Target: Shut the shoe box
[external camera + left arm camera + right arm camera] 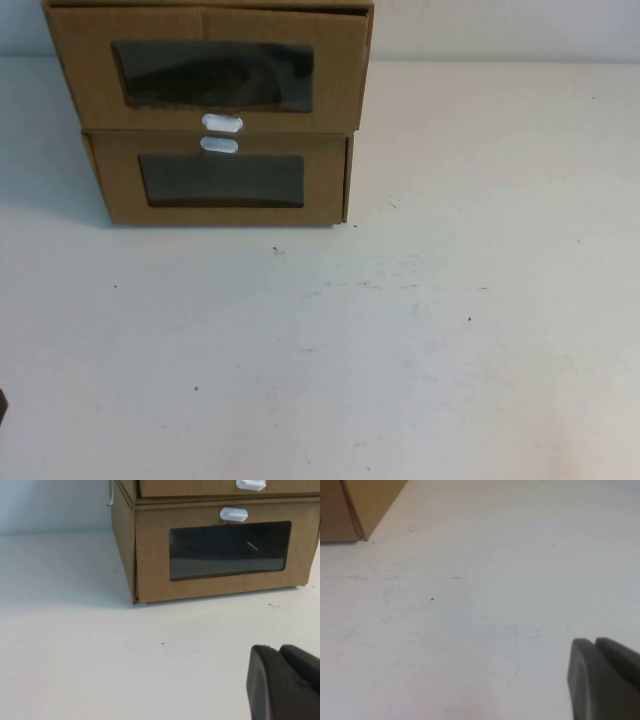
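Two brown windowed cardboard boxes stand stacked at the table's far left. The upper one is the shoe box (215, 70), with its white pull tab (222, 122) at the front's lower edge. Its front stands out a little past the lower box (225, 185), whose tab (219, 145) is at the upper edge. In the left wrist view only the shoe box's bottom strip (200, 487) shows above the lower box (225, 555). My left gripper (277, 649) is shut and empty, over bare table well short of the boxes. My right gripper (594, 641) is shut and empty, over the table right of the boxes.
The white table (400, 350) stretches in front of and to the right of the boxes. A corner of the lower box (365, 500) shows in the right wrist view. A wall stands behind the boxes.
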